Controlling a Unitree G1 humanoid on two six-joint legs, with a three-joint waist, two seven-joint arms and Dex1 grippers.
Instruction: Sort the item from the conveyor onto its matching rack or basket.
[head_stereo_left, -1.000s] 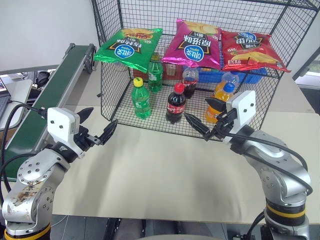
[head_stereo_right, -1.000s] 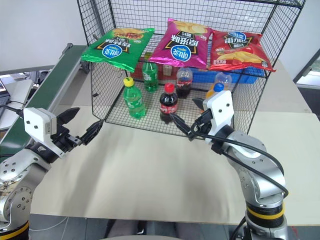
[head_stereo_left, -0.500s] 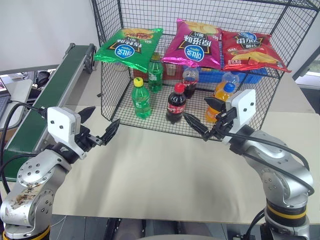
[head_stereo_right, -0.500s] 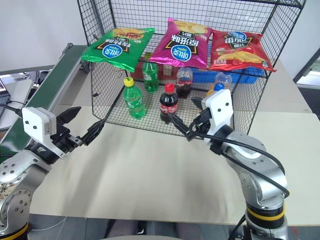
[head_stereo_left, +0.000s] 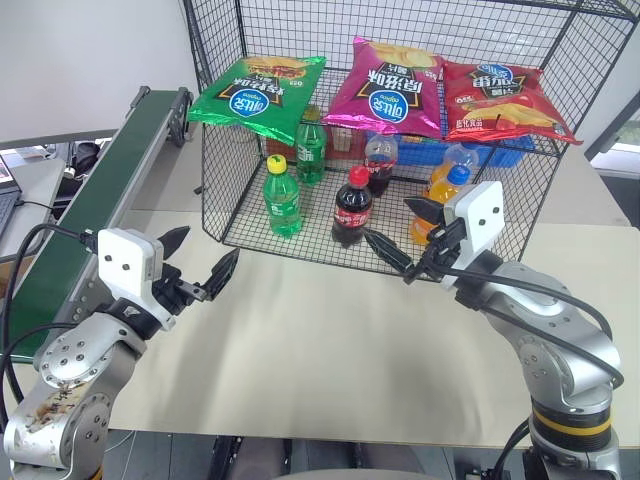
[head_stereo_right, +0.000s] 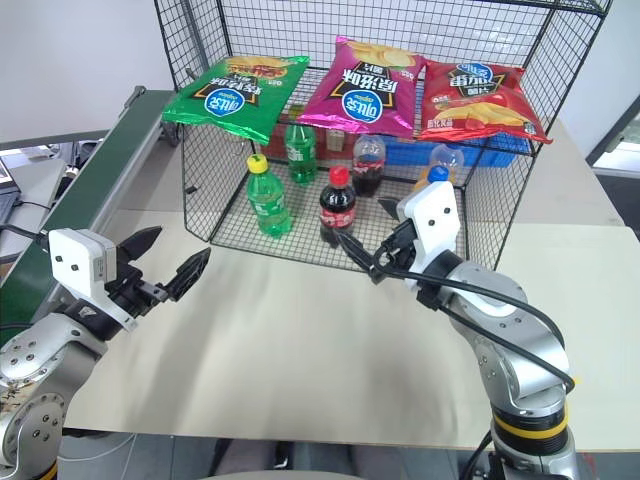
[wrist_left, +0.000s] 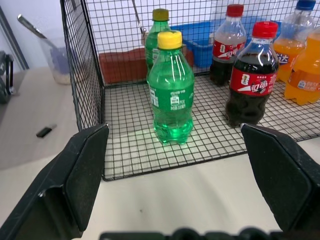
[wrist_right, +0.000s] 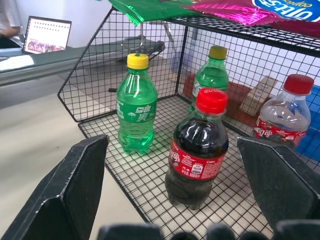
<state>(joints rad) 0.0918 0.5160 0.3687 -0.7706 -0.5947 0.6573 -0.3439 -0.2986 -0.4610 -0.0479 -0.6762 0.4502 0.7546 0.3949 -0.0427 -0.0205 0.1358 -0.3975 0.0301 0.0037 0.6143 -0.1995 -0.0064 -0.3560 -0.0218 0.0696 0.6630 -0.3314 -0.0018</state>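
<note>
Wire rack (head_stereo_left: 228, 195) on beige table (head_stereo_left: 330, 350)

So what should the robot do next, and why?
Probably just wait, watching the conveyor. The magenta crisp bag already lies on the wire rack's top shelf between the green and red bags, what shows of the belt is bare, and both the left gripper and right gripper hang open and empty.
</note>
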